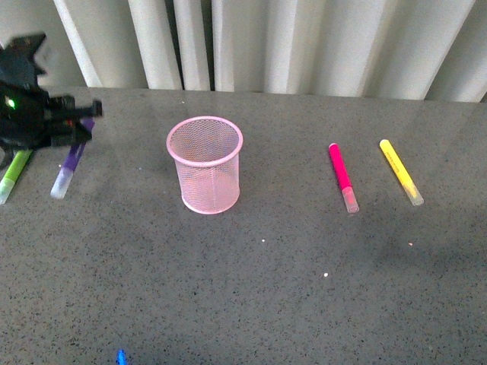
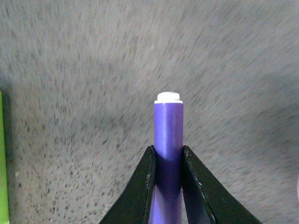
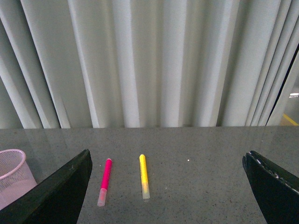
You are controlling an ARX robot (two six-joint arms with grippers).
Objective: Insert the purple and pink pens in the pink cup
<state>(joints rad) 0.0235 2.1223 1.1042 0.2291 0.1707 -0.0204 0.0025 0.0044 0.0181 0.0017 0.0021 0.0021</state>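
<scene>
Left end effector (image 2: pixel 168 150): clamped on purple pen (image 2: pixel 168 123). Right end effector (image 3: pixel 167 156): spread apart. Pink pen (image 1: pixel 342 175), pink cup (image 1: pixel 207 182): on bench (image 1: pixel 304 289).

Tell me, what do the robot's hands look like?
The left hand has two matte black fingers, broad at the base and tapering to narrow tips. The right hand has the same black wedge-shaped fingers. From the front, the left hand's body is blocky and black, with a small green light.

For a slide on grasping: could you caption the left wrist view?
Left gripper shut on the purple pen, with the green marker lying nearby.
</scene>
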